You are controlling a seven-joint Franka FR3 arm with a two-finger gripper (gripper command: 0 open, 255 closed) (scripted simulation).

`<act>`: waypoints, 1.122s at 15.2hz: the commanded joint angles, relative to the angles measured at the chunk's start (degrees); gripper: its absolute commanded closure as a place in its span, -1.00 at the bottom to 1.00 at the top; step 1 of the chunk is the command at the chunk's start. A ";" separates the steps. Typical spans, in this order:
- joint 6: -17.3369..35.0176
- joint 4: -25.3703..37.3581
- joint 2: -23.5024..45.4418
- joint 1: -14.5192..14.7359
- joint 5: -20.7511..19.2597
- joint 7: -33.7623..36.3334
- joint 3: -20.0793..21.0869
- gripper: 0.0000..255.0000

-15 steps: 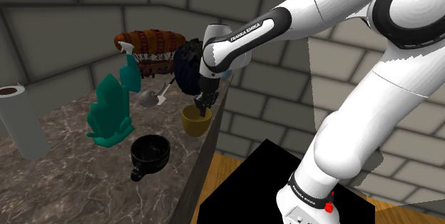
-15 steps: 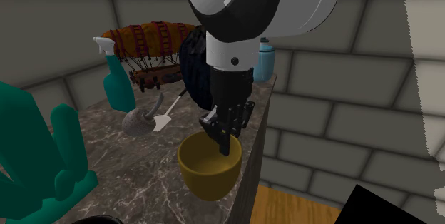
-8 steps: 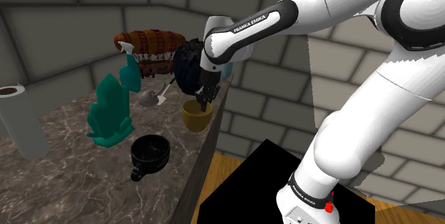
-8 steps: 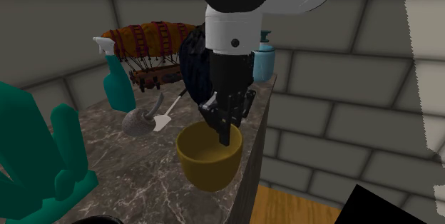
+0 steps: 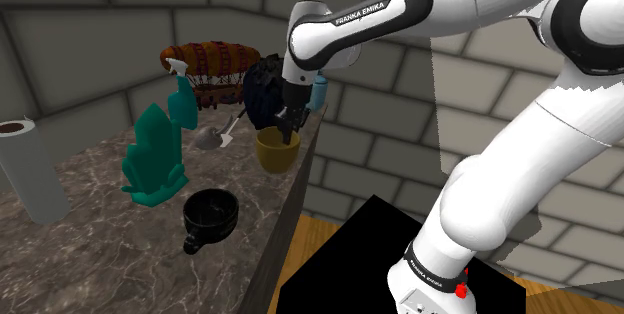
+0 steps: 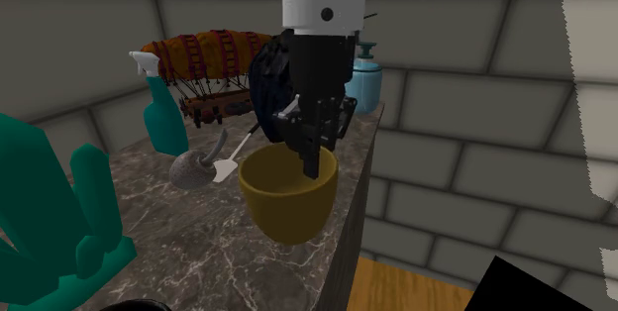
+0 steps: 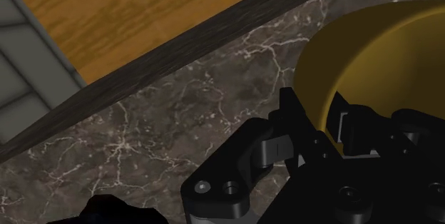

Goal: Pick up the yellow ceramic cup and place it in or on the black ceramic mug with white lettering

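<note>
Marble counter [image 5: 100, 232], frame centre: gripper [image 6: 313, 158] pinched yellow cup [image 6: 282, 210] wall; 1-sided grip could slip, dropping it before black mug [image 5: 210, 212].

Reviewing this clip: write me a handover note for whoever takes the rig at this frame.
The gripper is shut on the rim of the yellow cup, one finger inside, one outside.
The cup hangs upright, apparently just clear of the counter, near its edge.
The black mug stands on the counter, nearer the shoulder camera.
Done: grasp. Left: carry over, set in or on mug, release.
</note>
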State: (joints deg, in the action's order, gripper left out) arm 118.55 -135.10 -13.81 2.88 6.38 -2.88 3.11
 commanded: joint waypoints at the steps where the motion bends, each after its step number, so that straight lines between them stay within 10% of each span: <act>1: -1.68 1.01 -0.67 -0.10 -0.11 -0.03 -0.15 1.00; 17: -14.28 10.67 -3.63 -0.24 -0.56 0.93 -0.42 1.00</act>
State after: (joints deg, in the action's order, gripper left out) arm 105.31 -125.24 -17.20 2.63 5.84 -2.05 2.70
